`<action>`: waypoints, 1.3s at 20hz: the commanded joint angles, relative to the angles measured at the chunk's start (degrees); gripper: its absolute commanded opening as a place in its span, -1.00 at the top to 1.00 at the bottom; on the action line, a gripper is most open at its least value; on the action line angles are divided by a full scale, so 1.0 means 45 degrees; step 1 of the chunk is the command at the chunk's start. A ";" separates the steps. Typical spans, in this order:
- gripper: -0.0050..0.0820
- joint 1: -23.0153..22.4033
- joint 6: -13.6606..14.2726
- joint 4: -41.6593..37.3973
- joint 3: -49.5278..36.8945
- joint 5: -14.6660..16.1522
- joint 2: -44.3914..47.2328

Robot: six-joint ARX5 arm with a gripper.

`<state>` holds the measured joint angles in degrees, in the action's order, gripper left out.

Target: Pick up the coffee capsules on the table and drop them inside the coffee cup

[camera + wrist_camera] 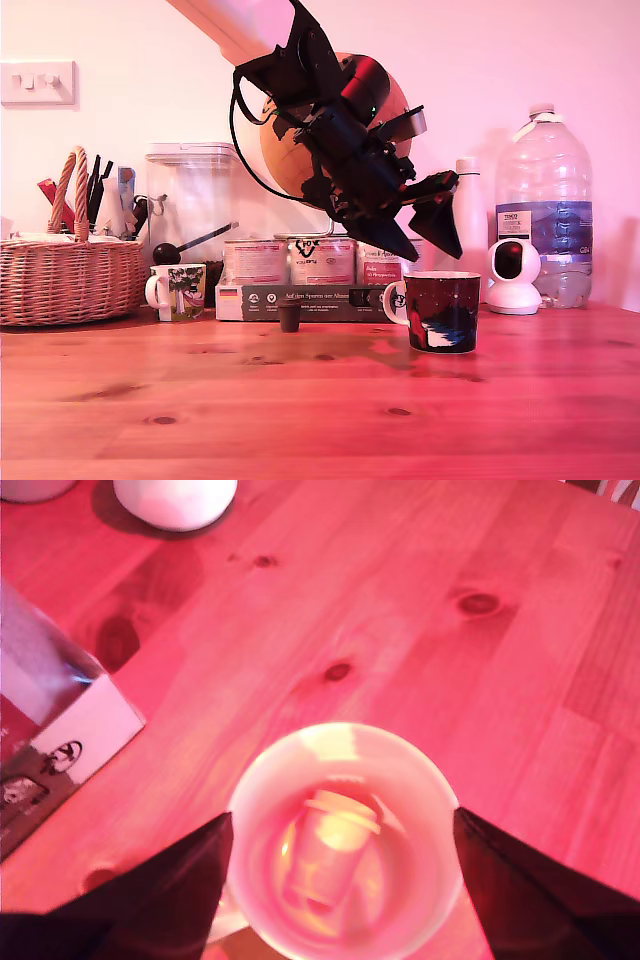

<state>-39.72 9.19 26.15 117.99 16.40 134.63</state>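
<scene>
Coffee cup (pixel 442 311) stands on the table (pixel 320 400), toward the exterior view's right, nearest of the task items. Wrist view looks straight into it: one pale capsule (pixel 330 855) lies on its side at the bottom. Gripper (pixel 420 238) hangs above the cup rim, jaws spread apart, nothing between them. Further back, the dark brown capsule (pixel 290 317) sits upright on the wood, just in front of a flat box (pixel 300 300). Judged: one capsule delivered, one left to fetch.
</scene>
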 commanded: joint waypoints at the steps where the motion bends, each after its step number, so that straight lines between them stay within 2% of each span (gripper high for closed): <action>1: -0.45 -0.0053 0.0063 -0.0087 0.0073 0.0005 0.0466; 4: -0.18 -0.0053 0.0063 0.0063 0.0078 -0.0053 0.0374; 5: 0.01 -0.0053 0.0063 0.0175 0.0078 -0.0097 0.0291; 8: 0.73 -0.0029 0.0063 0.0330 0.0078 -0.0087 -0.0029; 9: 0.87 0.0000 0.0063 0.0345 0.0078 -0.0092 -0.0141; 15: 0.91 0.0267 0.0068 0.0680 0.0078 -0.0039 -0.0374; 22: 0.93 0.0777 0.0102 0.0889 0.0073 0.0680 -0.0835; 26: 0.93 0.1025 0.0204 0.0899 0.0073 0.0685 -0.1273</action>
<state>-35.11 9.48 30.46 118.02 19.25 130.67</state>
